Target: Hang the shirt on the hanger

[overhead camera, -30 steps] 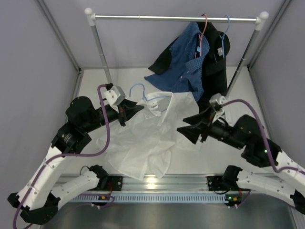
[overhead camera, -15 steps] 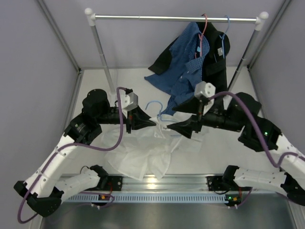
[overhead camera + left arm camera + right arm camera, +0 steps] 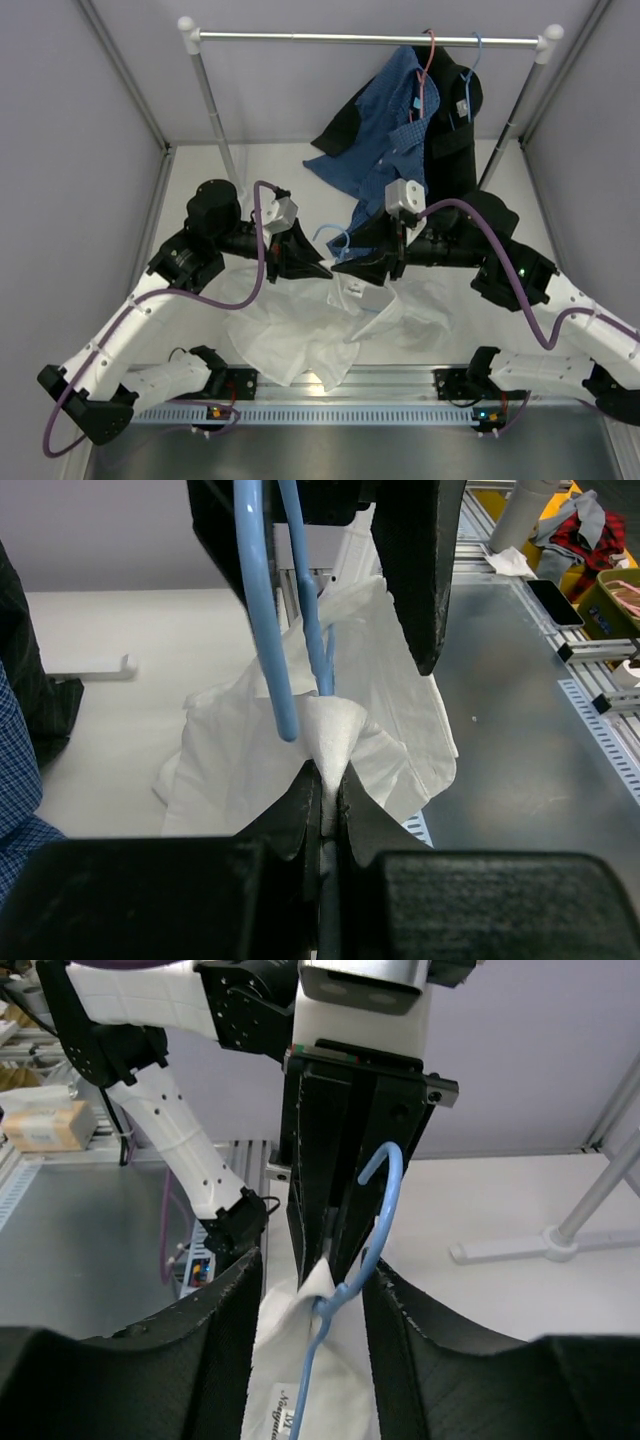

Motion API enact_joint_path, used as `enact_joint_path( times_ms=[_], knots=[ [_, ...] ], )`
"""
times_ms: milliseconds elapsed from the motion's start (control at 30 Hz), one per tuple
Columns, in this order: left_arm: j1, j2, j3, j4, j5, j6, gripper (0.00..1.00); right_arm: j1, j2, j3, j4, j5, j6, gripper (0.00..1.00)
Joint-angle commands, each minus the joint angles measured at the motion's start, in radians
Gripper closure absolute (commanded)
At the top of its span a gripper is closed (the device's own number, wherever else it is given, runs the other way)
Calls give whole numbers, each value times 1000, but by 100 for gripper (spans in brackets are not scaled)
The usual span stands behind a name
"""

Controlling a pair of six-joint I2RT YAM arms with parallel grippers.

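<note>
The white shirt (image 3: 300, 335) hangs bunched from its collar, its lower part lying on the table. My left gripper (image 3: 318, 265) is shut on a peak of shirt fabric (image 3: 335, 725), held above the table. The thin light-blue hanger (image 3: 334, 236) rises out of the shirt beside that pinch, hook up; it shows in the left wrist view (image 3: 262, 610) and the right wrist view (image 3: 385, 1200). My right gripper (image 3: 347, 268) faces the left one. Its fingers (image 3: 225, 1345) stand apart on either side of the hanger's neck and the shirt (image 3: 300, 1380).
A clothes rack with a metal rod (image 3: 370, 38) stands at the back. A blue checked shirt (image 3: 385, 130) on a red hanger (image 3: 428, 60) and a black garment (image 3: 455, 130) on a blue hanger (image 3: 476, 50) hang from it. Slanted rack posts (image 3: 215, 110) flank the table.
Both grippers have moved in to the middle and now meet tip to tip. The shirt's collar and the hanger have moved to the front and right and the shirt has bunched up.
</note>
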Motion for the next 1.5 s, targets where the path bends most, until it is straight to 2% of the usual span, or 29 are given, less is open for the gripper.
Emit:
enact_joint_path(
  times_ms=[0,33,167,267,300,333,367,400,433,500,533,667,767,900,1100,1267,1367,1467],
  knots=[
    [-5,1,26,85,54,-7,100,-4,12,9,127,-55,7,58],
    [-7,0,28,84,52,-5,100,-4,21,9,133,-52,7,62],
    [-8,-9,29,84,34,-8,100,-5,32,0,151,-56,38,100],
    [-10,-26,32,87,-40,-16,100,-2,18,-13,159,-44,36,100],
    [-8,-43,32,85,-67,-16,90,-4,9,-16,159,-4,33,100],
    [-8,-54,31,87,-160,-22,56,-4,-11,-19,159,28,33,100],
    [-8,-68,28,85,-207,-24,42,-4,-24,-25,158,59,33,100],
    [-8,-81,26,68,-254,-13,16,-4,-34,-28,156,124,29,100],
    [-8,-118,29,52,-378,-5,2,-4,-60,-33,153,163,27,100],
    [-8,-172,18,19,-513,13,2,-5,-88,-43,144,235,22,100],
    [-8,-242,9,15,-663,8,2,-5,-120,-49,135,255,-13,100],
    [-8,-456,-151,16,-926,-30,2,-7,-182,-56,96,350,-44,100],
    [-10,-560,-234,13,-1047,-74,2,-8,-220,-45,72,415,-62,100],
    [-8,-568,-356,16,-1168,-145,2,-8,-258,-11,35,432,-73,100],
    [-8,-404,-394,191,-1184,-156,2,-8,-278,81,-45,389,-65,100],
    [-8,-232,-354,321,-1149,-183,12,-8,-300,132,-69,361,-47,100],
    [-8,-172,-363,421,-1108,-191,13,-8,-298,151,-100,367,-47,100],
    [-8,-128,-374,507,-1127,-189,15,-8,-306,153,-102,363,-34,100]
  ],
)
